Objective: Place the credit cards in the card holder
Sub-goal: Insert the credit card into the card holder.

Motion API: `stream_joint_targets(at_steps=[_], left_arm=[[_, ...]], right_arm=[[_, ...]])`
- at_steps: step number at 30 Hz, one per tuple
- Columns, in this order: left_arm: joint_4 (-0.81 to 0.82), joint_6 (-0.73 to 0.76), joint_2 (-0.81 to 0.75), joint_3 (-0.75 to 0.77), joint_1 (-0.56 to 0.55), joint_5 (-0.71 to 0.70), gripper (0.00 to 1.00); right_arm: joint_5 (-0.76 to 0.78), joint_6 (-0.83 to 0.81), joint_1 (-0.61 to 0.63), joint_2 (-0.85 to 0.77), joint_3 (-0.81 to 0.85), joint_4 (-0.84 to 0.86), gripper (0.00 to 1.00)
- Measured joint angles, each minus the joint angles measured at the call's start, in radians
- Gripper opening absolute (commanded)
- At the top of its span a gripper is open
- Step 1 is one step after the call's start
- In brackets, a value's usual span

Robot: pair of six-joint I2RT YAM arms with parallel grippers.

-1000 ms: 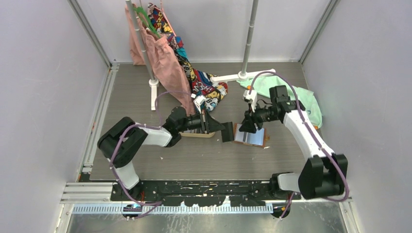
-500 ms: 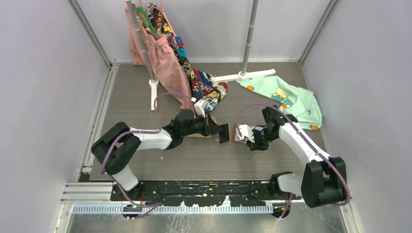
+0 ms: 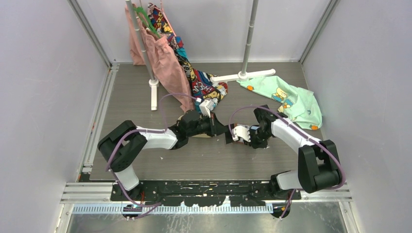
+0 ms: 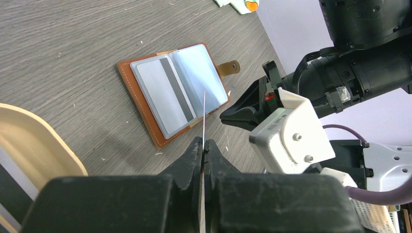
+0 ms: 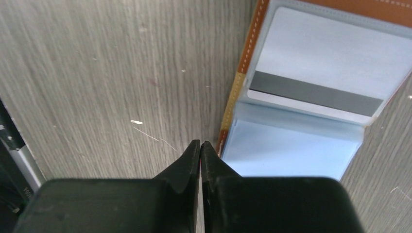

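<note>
Card holder (image 4: pixel 144 107) is laid open on table (image 4: pixel 73 39), striped card (image 4: pixel 170 90) sleeved inside; left gripper (image 4: pixel 203 144) is clenched on credit card (image 4: pixel 204 114), held edge-on above holder; right gripper (image 5: pixel 200 145) is pressed shut beside holder's stitched edge.

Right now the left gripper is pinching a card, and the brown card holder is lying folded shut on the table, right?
Not quite. The card holder is not folded shut. It lies open on the table, with a striped card in one clear pocket, as the left wrist view shows. The left gripper is indeed pinching a card.
</note>
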Motion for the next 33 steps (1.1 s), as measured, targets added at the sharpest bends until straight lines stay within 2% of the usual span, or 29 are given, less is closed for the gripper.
stream_joint_targets(at_steps=[14,17,26,33], left_arm=[[0.069,-0.056,0.097,0.051,-0.031,-0.060,0.00],[0.080,-0.069,0.115,0.061,-0.034,-0.067,0.00],[0.089,-0.075,0.118,0.061,-0.035,-0.068,0.00],[0.072,-0.065,0.118,0.063,-0.035,-0.048,0.00]], right_arm=[[0.156,0.169,-0.030,0.039,-0.002,0.129,0.07],[0.129,0.185,-0.066,0.025,0.012,0.106,0.12],[-0.013,0.279,-0.152,-0.117,0.079,0.044,0.14],[-0.084,0.440,-0.214,-0.236,0.097,0.080,0.25]])
